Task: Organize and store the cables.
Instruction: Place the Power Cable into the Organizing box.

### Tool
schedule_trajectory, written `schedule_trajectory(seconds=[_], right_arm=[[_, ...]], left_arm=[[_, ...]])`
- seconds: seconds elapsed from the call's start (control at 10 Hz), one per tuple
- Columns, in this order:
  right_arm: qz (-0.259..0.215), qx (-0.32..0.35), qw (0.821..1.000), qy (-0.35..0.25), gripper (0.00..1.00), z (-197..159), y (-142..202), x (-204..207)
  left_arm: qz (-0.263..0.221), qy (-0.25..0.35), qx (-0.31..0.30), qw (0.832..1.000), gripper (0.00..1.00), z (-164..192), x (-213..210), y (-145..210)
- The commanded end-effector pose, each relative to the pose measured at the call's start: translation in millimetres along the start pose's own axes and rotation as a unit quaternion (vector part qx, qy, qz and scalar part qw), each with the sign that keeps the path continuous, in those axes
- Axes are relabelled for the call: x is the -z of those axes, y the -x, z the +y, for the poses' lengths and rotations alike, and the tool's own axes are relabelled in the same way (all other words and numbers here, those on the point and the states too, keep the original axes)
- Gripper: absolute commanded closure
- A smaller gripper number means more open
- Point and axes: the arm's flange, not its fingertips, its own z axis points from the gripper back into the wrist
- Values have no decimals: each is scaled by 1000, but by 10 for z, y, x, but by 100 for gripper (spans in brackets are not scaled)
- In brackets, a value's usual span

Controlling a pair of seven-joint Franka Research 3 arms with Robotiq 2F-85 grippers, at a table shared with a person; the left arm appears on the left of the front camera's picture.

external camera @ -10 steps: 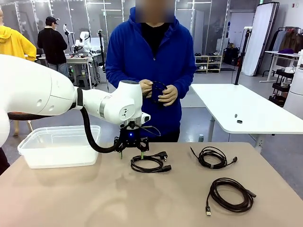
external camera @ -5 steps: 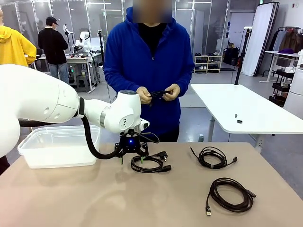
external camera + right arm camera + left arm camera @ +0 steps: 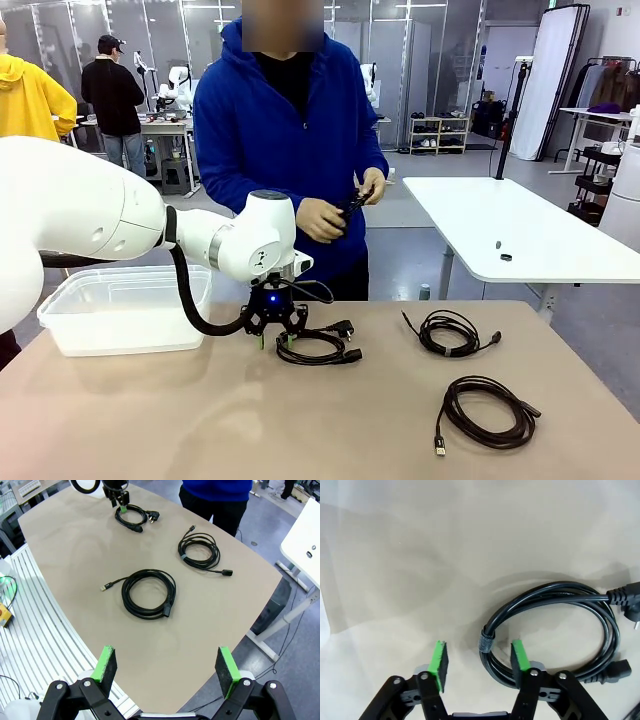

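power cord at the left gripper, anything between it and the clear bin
Nothing visible. Bare table lies between the power cord and the clear bin off to its left; the other two cables lie to its right. The left gripper straddles the cord's tied section.

the right black-and-green two-finger gripper [image 3: 166, 656] hangs high over a beige tabletop [image 3: 75, 565], jaws wide and empty. on it lie a large black cable coil [image 3: 148, 592] nearest, a thinner black cable coil [image 3: 198, 550] beyond, and a chunky-plugged black cable coil [image 3: 134, 518] under the left gripper [image 3: 121, 504].
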Motion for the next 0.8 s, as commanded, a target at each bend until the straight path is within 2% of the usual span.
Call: schedule_trajectory(seconds=[0.0, 0.1, 0.7], right_arm=[[-5, -8, 1000, -3, 0, -2, 1, -21], [-5, -8, 1000, -3, 0, -2, 1, -21], [-5, -8, 1000, -3, 0, -2, 1, -21]], left_arm=[[-11, -10, 31, 999, 77, 24, 39, -26], [-12, -9, 38, 999, 100, 19, 27, -23], [-13, 13, 53, 998, 100, 78, -102, 52]])
